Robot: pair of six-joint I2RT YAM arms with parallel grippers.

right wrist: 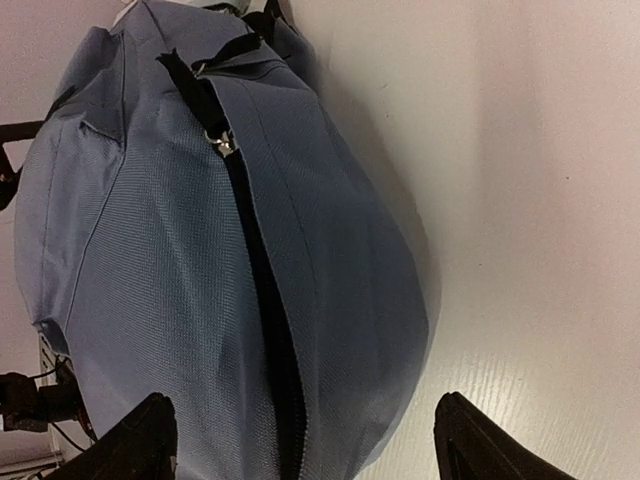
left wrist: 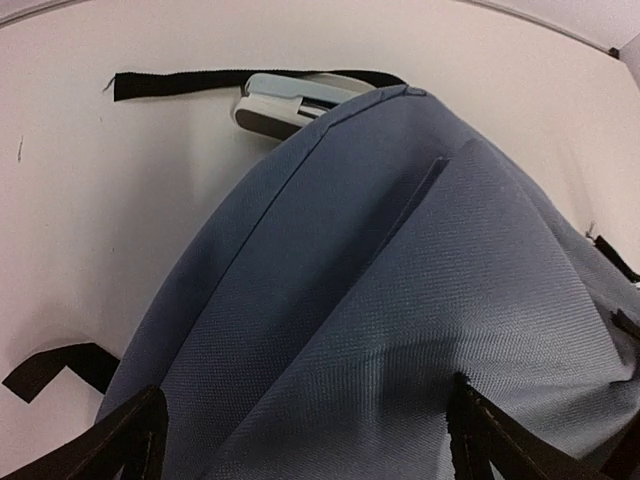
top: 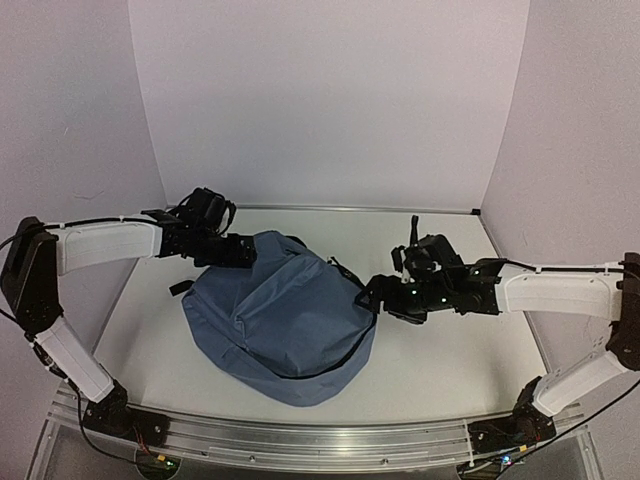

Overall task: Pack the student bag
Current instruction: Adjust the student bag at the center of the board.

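The slate-blue student bag (top: pixel 280 325) lies bulging in the middle of the table. My left gripper (top: pixel 238 252) hovers at its far left top, jaws open over the fabric (left wrist: pixel 380 330). A grey-white object (left wrist: pixel 285 100) sticks out from under the bag's far end. My right gripper (top: pixel 372 296) is at the bag's right side, jaws wide open. In the right wrist view the bag (right wrist: pixel 150 260) shows its black zipper line (right wrist: pixel 270 340), slightly parted, with a metal pull (right wrist: pixel 222 142) and black tab at the top.
Black straps (left wrist: pixel 60 365) lie on the white table (top: pixel 450 370) beside the bag; another strap (left wrist: pixel 200 82) runs along the far side. Walls enclose the table at back and sides. A metal rail (top: pixel 300 440) runs along the near edge.
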